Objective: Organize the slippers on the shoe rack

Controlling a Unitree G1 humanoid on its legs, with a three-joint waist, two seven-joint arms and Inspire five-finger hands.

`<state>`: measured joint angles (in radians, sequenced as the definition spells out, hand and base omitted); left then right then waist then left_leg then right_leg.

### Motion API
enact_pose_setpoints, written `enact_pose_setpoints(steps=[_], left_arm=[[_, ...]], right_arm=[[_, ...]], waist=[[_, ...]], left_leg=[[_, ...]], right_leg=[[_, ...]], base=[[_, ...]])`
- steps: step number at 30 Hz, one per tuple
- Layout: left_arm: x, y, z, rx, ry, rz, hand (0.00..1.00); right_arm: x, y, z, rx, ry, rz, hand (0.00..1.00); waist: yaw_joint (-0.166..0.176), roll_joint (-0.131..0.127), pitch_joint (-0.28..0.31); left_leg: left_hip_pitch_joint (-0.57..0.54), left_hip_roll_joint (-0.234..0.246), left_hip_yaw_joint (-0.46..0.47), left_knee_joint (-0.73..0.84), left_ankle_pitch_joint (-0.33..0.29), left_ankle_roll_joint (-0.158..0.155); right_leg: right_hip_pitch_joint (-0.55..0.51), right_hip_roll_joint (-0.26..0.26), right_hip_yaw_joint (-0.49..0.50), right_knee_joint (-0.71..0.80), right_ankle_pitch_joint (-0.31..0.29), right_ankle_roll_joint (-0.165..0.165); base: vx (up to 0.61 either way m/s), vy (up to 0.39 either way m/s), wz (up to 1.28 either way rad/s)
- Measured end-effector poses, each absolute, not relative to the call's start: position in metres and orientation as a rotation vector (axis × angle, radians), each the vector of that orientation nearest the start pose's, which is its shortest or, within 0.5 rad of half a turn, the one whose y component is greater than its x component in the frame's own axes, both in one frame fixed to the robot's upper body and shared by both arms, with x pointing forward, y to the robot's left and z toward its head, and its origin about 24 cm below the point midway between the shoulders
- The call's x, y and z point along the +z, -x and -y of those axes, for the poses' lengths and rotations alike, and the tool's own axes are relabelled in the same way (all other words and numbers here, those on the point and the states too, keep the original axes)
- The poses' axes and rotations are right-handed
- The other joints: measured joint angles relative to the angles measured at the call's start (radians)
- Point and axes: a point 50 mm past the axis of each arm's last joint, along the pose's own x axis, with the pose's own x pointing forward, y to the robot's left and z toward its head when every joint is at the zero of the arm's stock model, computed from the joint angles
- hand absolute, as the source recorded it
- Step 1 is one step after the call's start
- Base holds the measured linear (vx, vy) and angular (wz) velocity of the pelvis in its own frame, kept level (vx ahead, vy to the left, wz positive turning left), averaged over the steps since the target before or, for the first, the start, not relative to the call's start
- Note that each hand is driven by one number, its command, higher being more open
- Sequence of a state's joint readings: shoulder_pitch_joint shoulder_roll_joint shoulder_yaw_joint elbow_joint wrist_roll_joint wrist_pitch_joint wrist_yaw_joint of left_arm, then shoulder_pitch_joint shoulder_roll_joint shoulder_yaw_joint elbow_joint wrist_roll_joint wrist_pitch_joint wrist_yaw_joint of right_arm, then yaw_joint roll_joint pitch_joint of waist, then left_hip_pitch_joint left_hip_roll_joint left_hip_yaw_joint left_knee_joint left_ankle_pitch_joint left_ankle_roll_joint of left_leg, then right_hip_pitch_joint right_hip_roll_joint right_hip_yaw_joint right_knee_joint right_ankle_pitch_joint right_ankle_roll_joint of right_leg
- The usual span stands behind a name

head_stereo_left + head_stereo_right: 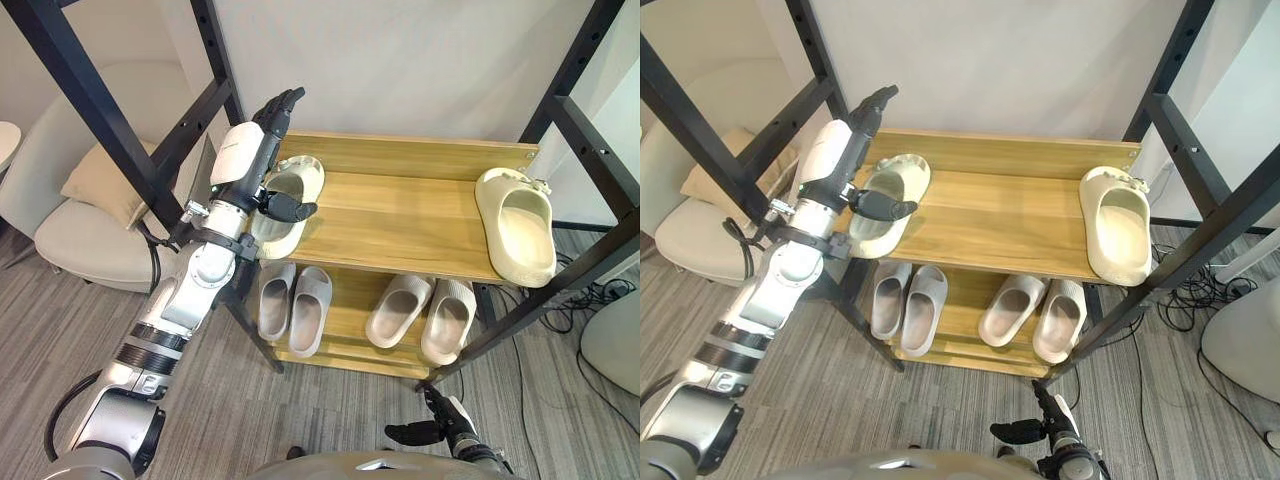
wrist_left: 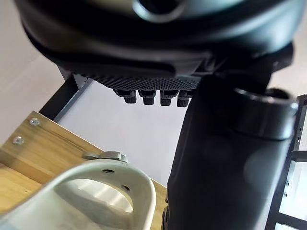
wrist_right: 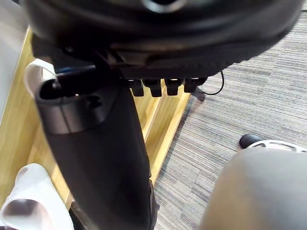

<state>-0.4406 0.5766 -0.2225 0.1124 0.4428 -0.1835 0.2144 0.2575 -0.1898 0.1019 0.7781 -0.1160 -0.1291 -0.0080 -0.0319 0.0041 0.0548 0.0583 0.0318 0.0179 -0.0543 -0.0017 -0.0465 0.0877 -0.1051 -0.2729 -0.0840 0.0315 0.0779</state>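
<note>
A wooden shoe rack (image 1: 400, 215) stands against the white wall. On its top shelf one cream slipper (image 1: 303, 180) lies at the left end and a second cream slipper (image 1: 520, 225) lies at the right end. My left hand (image 1: 250, 150) hovers over the left slipper's outer edge, open, fingers straight and pointing at the wall, thumb (image 2: 230, 158) reaching across the slipper (image 2: 96, 191). Whether the thumb touches it I cannot tell. My right hand (image 1: 440, 425) hangs low in front of the rack, open and holding nothing.
The lower shelf carries a grey pair (image 1: 293, 300) and a beige pair (image 1: 420, 315). Black frame posts (image 1: 100, 110) rise on both sides of the rack. A light armchair with a cushion (image 1: 80, 200) stands to the left. Cables (image 1: 575, 300) lie on the floor at the right.
</note>
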Motion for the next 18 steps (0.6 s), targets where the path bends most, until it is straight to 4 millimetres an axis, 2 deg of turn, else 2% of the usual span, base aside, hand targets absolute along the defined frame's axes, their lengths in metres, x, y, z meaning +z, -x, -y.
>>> enact_pose_setpoints(steps=[5, 11, 18], left_arm=[[0.167, -0.315, -0.186, 0.01, -1.053, 0.599, 1.0], [0.178, -0.314, -0.195, 0.072, -1.042, 0.62, 1.0], [0.189, -0.308, -0.189, 0.081, -1.025, 0.683, 1.0]], right_arm=[[-0.14, -0.088, 0.204, 0.053, 0.293, -0.914, 1.0], [-0.14, -0.088, 0.204, 0.052, 0.293, -0.911, 1.0], [-0.139, -0.09, 0.203, 0.054, 0.292, -0.903, 1.0]], waist=[[0.0, 0.0, 0.003], [-0.002, 0.0, 0.003], [-0.001, 0.0, 0.003]], left_leg=[[-0.002, 0.002, 0.0, 0.004, 0.0, -0.001], [-0.005, 0.003, 0.002, 0.004, -0.002, -0.001], [-0.006, 0.001, 0.0, 0.004, -0.002, -0.001]], right_leg=[[-0.001, 0.002, 0.001, 0.0, 0.002, 0.0], [-0.005, 0.002, 0.007, 0.0, 0.002, 0.0], [-0.001, 0.001, 0.006, 0.0, 0.001, 0.0]], base=[[0.0, 0.0, 0.0], [0.0, 0.0, 0.0], [0.0, 0.0, 0.0]])
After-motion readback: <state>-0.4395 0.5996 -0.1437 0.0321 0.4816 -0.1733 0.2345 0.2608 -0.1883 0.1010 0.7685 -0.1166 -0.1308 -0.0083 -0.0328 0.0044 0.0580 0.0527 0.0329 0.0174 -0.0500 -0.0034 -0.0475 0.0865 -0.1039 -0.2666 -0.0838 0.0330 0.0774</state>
